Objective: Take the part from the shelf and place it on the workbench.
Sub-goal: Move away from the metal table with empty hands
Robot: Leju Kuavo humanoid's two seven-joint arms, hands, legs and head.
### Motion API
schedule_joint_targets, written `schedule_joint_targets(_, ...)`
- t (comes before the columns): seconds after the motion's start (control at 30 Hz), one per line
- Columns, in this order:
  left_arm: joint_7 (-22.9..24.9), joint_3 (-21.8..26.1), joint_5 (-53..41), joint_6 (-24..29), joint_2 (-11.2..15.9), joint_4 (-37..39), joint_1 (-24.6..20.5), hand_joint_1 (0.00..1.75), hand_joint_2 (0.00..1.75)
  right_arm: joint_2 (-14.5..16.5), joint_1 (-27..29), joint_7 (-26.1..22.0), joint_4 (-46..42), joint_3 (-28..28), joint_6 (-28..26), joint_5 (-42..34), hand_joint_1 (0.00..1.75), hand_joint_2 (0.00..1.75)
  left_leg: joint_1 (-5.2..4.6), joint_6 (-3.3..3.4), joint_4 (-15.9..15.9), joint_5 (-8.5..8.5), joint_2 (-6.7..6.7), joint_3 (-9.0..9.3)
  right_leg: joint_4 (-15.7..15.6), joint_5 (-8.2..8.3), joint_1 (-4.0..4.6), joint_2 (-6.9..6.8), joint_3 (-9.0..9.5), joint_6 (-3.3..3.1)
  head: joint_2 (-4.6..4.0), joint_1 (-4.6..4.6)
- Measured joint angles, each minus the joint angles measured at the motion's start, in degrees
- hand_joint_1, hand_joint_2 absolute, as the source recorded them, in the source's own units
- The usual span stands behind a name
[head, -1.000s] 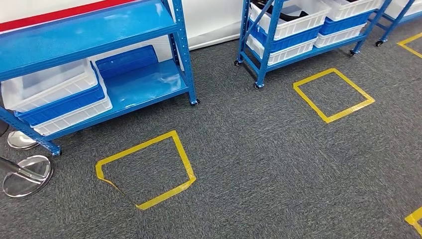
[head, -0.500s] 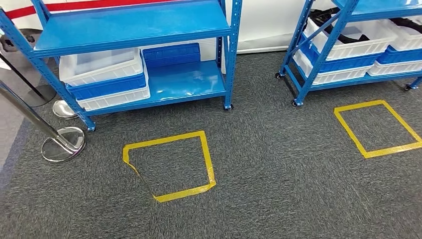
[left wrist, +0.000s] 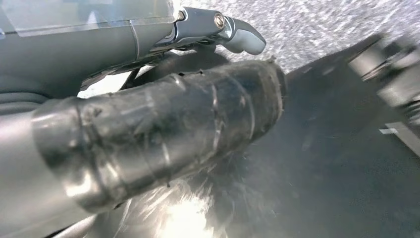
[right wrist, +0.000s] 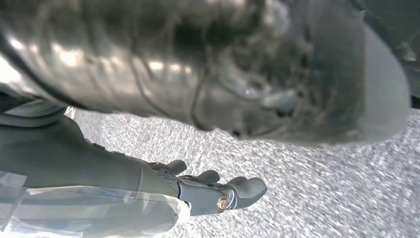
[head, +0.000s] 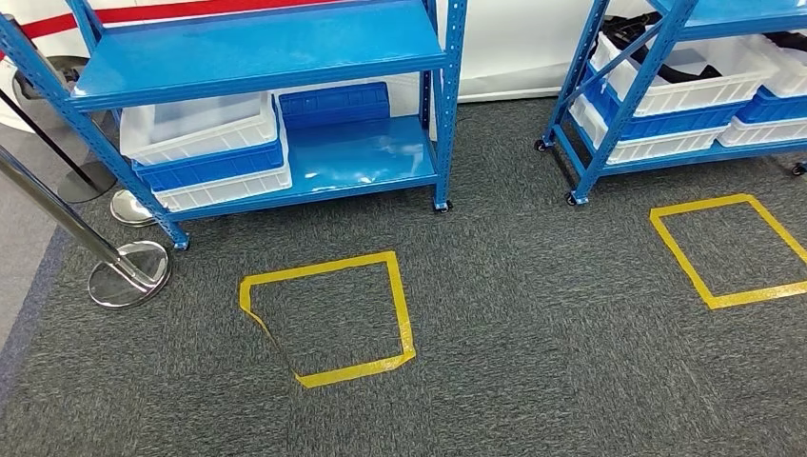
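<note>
From the head view, a blue shelf (head: 257, 48) stands at eleven o'clock on grey carpet (head: 533, 362). On its lower level, stacked white and blue bins (head: 205, 152) sit on the nine o'clock side, and a single blue bin (head: 333, 103) lies at the back. A second blue shelf (head: 623, 95) stands at two o'clock with more stacked bins. Its top white bin (head: 680, 81) holds dark objects (head: 685, 65), but I cannot tell whether one of them is the part. A yellow tape square (head: 328, 319) marks the carpet near the middle, just in front of the first shelf. Another tape square (head: 728, 249) lies at three o'clock. Two shiny post bases (head: 128, 276) rest at nine o'clock beside the first shelf's leg. In the left wrist view, the left hand (left wrist: 163, 114) hangs above the carpet. Its thick taped thumb (left wrist: 198, 114) and a finger (left wrist: 237, 37) are stretched out with nothing between them. In the right wrist view, the right hand (right wrist: 188, 188) also hangs over the carpet, its fingers (right wrist: 245, 187) extended, slightly apart and holding nothing.
</note>
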Motion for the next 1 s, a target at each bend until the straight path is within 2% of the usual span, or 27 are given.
schedule_joint_targets(0.03, -0.1, 0.0, 0.0, 0.0, 0.0, 0.0, -0.1, 0.0, 0.0, 0.0, 0.0, 0.0, 0.0, 0.0, 0.0, 0.0, 0.0, 0.0, -0.2, 0.24, -1.5, 0.04, 0.1, 0.74, -0.1, -0.09, 0.03, -0.06, 0.09, 0.29, 0.0, 0.03)
schedule_joint_targets(0.13, -0.1, 0.0, 0.0, 0.0, 0.0, 0.0, -0.2, 0.0, 0.0, 0.1, -0.1, 0.1, 0.0, 0.1, 0.1, -0.1, 0.0, 0.0, -0.25, 0.78, -2.7, -0.1, -0.15, 1.45, -0.5, -0.26, 0.02, -0.22, 0.46, 1.27, 0.0, 0.1)
schedule_joint_targets(0.2, -0.2, 0.0, 0.0, 0.0, 0.0, 0.0, -0.2, 0.0, 0.0, 0.1, -0.1, 0.0, 0.0, 0.1, 0.0, -0.1, 0.0, 0.0, 0.06, 1.39, -3.7, 0.11, -0.28, 2.29, 1.8, -1.67, 0.06, 0.01, -0.42, 1.73, 0.0, 0.18)
schedule_joint_targets(0.23, -0.3, 0.0, 0.0, 0.0, 0.0, 0.0, -0.2, 0.0, 0.0, 0.1, -0.1, 0.0, 0.0, 0.1, 0.0, -0.1, 0.0, 0.0, 0.13, 1.65, -3.9, 0.11, -0.29, 2.62, 4.7, -3.05, 0.02, 0.2, -1.9, 1.85, 0.0, 0.27)
schedule_joint_targets(0.3, -0.3, 0.0, 0.0, 0.0, -0.1, 0.0, -0.3, 0.0, 0.0, 0.1, -0.1, 0.0, 0.0, 0.2, 0.0, -0.2, 0.0, 0.0, 0.08, 2.07, -3.9, -0.18, -0.36, 2.93, 12.1, -5.82, 0.05, 0.41, -6.17, 2.04, 0.0, 0.4)
schedule_joint_targets(0.33, -0.3, 0.0, 0.0, 0.0, -0.1, 0.0, -0.3, 0.0, 0.0, 0.0, 0.0, 0.0, 0.0, 0.2, 0.0, -0.2, 0.0, 0.0, 0.06, 2.16, -3.9, -0.38, -0.46, 3.12, 14.6, -6.09, 0.01, 0.44, -7.87, 2.14, 0.0, 0.42)
schedule_joint_targets(0.37, -0.3, 0.0, 0.0, 0.0, -0.1, 0.0, -0.2, 0.0, 0.0, 0.0, 0.0, 0.0, 0.0, 0.3, 0.0, -0.2, 0.0, 0.0, 0.06, 2.16, -3.8, -0.61, -0.62, 3.36, 15.1, -5.21, -0.03, 0.45, -8.63, 2.21, 0.0, 0.42)
schedule_joint_targets(0.4, -0.3, 0.0, 0.0, 0.0, -0.1, 0.0, -0.2, 0.0, 0.0, 0.0, 0.1, 0.0, 0.0, 0.3, 0.0, -0.2, 0.0, 0.0, 0.08, 2.08, -3.7, -0.87, -0.82, 3.65, 13.3, -3.27, -0.09, 0.45, -8.27, 2.25, 0.0, 0.43)
schedule_joint_targets(0.47, -0.3, 0.0, 0.0, 0.0, -0.2, 0.0, -0.2, 0.0, 0.0, 0.0, 0.1, 0.0, 0.0, 0.3, 0.0, -0.2, 0.0, 0.0, 0.07, 1.69, -3.4, -1.58, -1.18, 4.13, 6.0, 1.24, -0.16, 0.6, -5.4, 2.16, 0.0, 0.43)
schedule_joint_targets(0.5, -0.3, 0.0, 0.0, 0.0, -0.2, 0.0, -0.2, 0.0, 0.0, 0.0, 0.1, 0.0, 0.0, 0.3, 0.0, -0.2, 0.0, 0.0, -0.01, 1.38, -3.1, -2.0, -1.3, 4.15, 2.9, 2.44, -0.15, 0.74, -4.03, 1.97, 0.0, 0.44)
schedule_joint_targets(0.53, -0.3, 0.0, 0.0, 0.0, -0.2, 0.0, -0.3, 0.0, 0.0, 0.0, 0.1, 0.0, 0.0, 0.3, 0.1, -0.2, 0.0, 0.0, -0.1, 1.08, -2.9, -2.3, -1.37, 4.11, 1.0, 2.88, -0.11, 0.88, -3.17, 1.71, 0.0, 0.43)
schedule_joint_targets(0.57, -0.3, 0.0, 0.0, 0.0, -0.2, 0.0, -0.3, 0.0, 0.0, 0.0, 0.1, 0.0, 0.0, 0.4, 0.1, -0.2, 0.0, 0.0, -0.2, 0.78, -2.8, -2.51, -1.41, 4.01, 0.3, 2.59, -0.03, 0.99, -2.85, 1.39, 0.0, 0.43)
schedule_joint_targets(0.63, -0.3, 0.0, 0.0, 0.0, -0.2, 0.0, -0.3, 0.0, 0.0, 0.0, 0.1, 0.0, 0.0, 0.4, 0.1, -0.2, 0.0, 0.0, -0.21, 0.28, -2.8, -2.74, -1.39, 4.2, 0.0, 2.46, -0.06, 0.96, -2.65, 0.69, 0.0, 0.45)
schedule_joint_targets(0.7, -0.3, 0.0, 0.0, 0.0, -0.2, 0.0, -0.3, 0.0, 0.0, 0.0, 0.1, 0.0, 0.0, 0.4, 0.1, -0.2, 0.0, 0.0, -0.1, -0.38, -1.0, -3.9, -1.1, 3.56, -0.3, 2.33, -0.27, 0.83, -2.27, 0.03, 0.0, 0.25)
schedule_joint_targets(0.73, -0.3, 0.0, 0.0, -0.1, -0.2, 0.0, -0.4, 0.0, 0.0, 0.0, 0.1, 0.0, 0.0, 0.4, 0.1, -0.2, 0.0, 0.0, 0.03, -0.73, 1.7, -5.18, -0.92, 2.24, -0.4, 2.22, -0.34, 0.76, -2.06, -0.26, 0.0, 0.11)
schedule_joint_targets(0.8, -0.4, 0.0, 0.0, -0.2, -0.2, 0.0, -0.4, 0.0, 0.0, 0.0, 0.1, 0.0, 0.0, 0.4, 0.2, -0.3, 0.0, 0.0, 0.31, -1.26, 9.1, -7.99, -0.7, -1.96, -0.4, 1.82, -0.32, 0.67, -1.69, -0.6, 0.0, -0.1)
schedule_joint_targets(0.83, -0.4, 0.0, 0.0, -0.3, -0.2, 0.0, -0.3, 0.0, 0.0, 0.0, 0.1, 0.1, 0.0, 0.4, 0.3, -0.4, 0.0, 0.0, 0.42, -1.41, 12.1, -8.56, -0.63, -3.94, -0.4, 1.6, -0.3, 0.65, -1.43, -0.65, 0.0, -0.09)
schedule_joint_targets(0.87, -0.4, 0.0, 0.1, -0.3, -0.2, 0.0, -0.2, 0.0, 0.0, 0.0, 0.2, 0.1, 0.0, 0.4, 0.3, -0.5, 0.0, 0.0, 0.48, -1.46, 13.2, -8.0, -0.58, -5.07, -0.4, 1.33, -0.29, 0.64, -1.11, -0.63, 0.0, -0.09)
schedule_joint_targets(0.9, -0.5, 0.0, 0.1, -0.3, -0.2, 0.0, -0.2, 0.0, 0.0, 0.0, 0.2, 0.1, 0.0, 0.4, 0.3, -0.6, 0.0, 0.0, 0.51, -1.41, 12.3, -6.38, -0.53, -5.19, -0.4, 1.06, -0.29, 0.65, -0.71, -0.57, 0.0, -0.09)
schedule_joint_targets(0.97, -0.5, 0.0, 0.1, -0.3, -0.2, 0.0, -0.2, 0.0, 0.0, 0.0, 0.2, 0.1, 0.0, 0.4, 0.3, -0.7, 0.0, 0.0, 0.49, -0.98, 5.4, -1.51, -0.4, -2.84, -0.4, 0.43, -0.29, 0.68, 0.13, -0.34, 0.0, -0.1)
schedule_joint_targets(1.0, -0.5, 0.0, 0.1, -0.3, -0.2, 0.0, -0.3, 0.0, 0.0, 0.0, 0.2, 0.1, 0.0, 0.4, 0.3, -0.7, 0.0, 0.0, 0.32, -0.65, 1.8, 0.04, -0.33, -1.29, -0.4, 0.08, -0.21, 0.7, 0.42, -0.06, 0.0, -0.1)
